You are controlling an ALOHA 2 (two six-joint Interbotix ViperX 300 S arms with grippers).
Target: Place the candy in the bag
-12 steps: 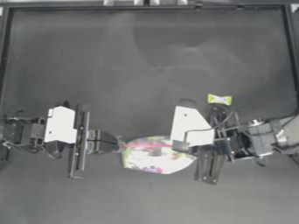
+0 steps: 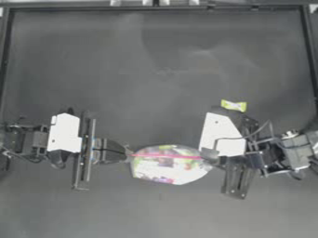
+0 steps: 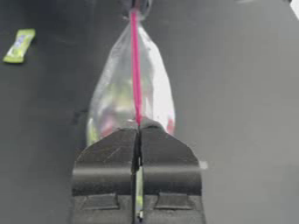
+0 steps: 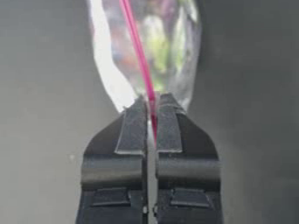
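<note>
The clear crinkly bag (image 2: 166, 163) with a pink seal strip hangs between both grippers near the table's front middle, colourful sweets showing through it. My left gripper (image 2: 129, 156) is shut on the bag's left end (image 3: 135, 100), pinching the pink strip. My right gripper (image 2: 214, 160) is shut on the bag's right end (image 4: 149, 57), also on the pink strip. The candy (image 2: 233, 105), a small yellow-green wrapped sweet, lies on the table behind the right gripper, apart from the bag; it also shows in the left wrist view as the candy (image 3: 19, 45).
The dark table (image 2: 155, 69) stretches wide behind the arms. Its raised rim (image 2: 155, 7) runs along the back, with side edges left and right.
The bag looks slightly more stretched between the two grippers. The left arm and the candy stay roughly where they were; the right arm has moved a little to the right.
</note>
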